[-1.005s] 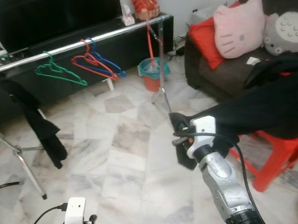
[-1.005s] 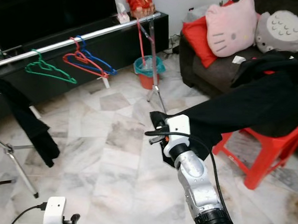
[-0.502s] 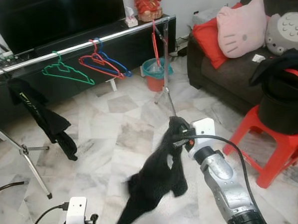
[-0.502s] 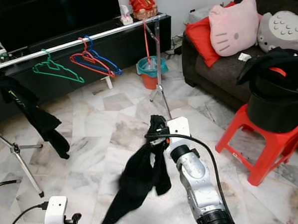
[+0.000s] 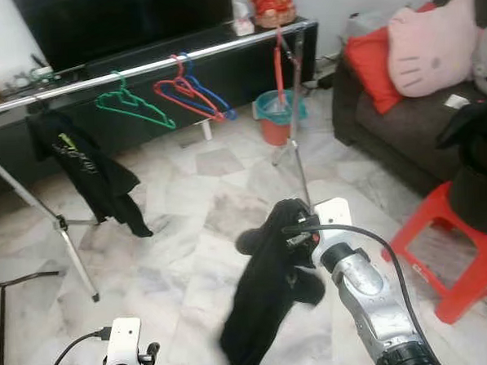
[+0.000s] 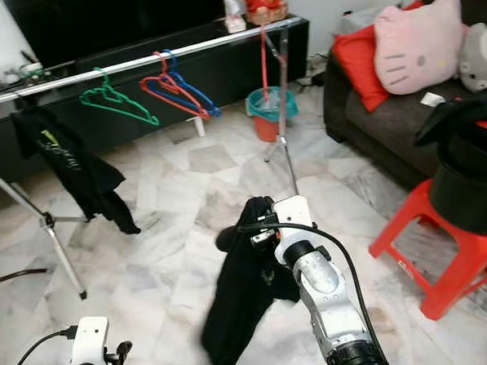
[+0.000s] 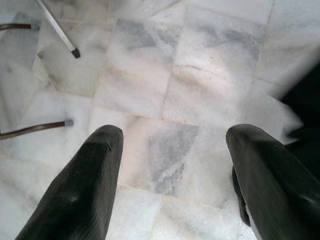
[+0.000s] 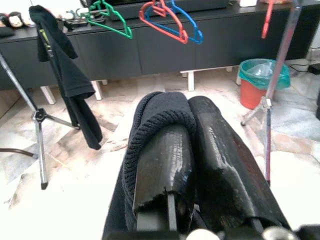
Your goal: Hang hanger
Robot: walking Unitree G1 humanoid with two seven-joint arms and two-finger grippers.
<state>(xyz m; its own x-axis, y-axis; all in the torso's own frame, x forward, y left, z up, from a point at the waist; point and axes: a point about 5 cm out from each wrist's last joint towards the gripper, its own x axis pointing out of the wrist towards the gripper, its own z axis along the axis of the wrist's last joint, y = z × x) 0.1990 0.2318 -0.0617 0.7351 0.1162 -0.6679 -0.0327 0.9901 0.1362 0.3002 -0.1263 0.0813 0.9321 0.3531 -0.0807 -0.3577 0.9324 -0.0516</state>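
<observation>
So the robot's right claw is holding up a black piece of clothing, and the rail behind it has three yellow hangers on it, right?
Not quite: none of the hangers is yellow. The left eye view shows a green hanger, a red hanger and a blue hanger on the rail. The rest holds: the right claw grips the black garment.

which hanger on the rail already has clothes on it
The one at the rail's left end, carrying the black shirt; the green hanger, red hanger and blue hanger hang bare.
</observation>
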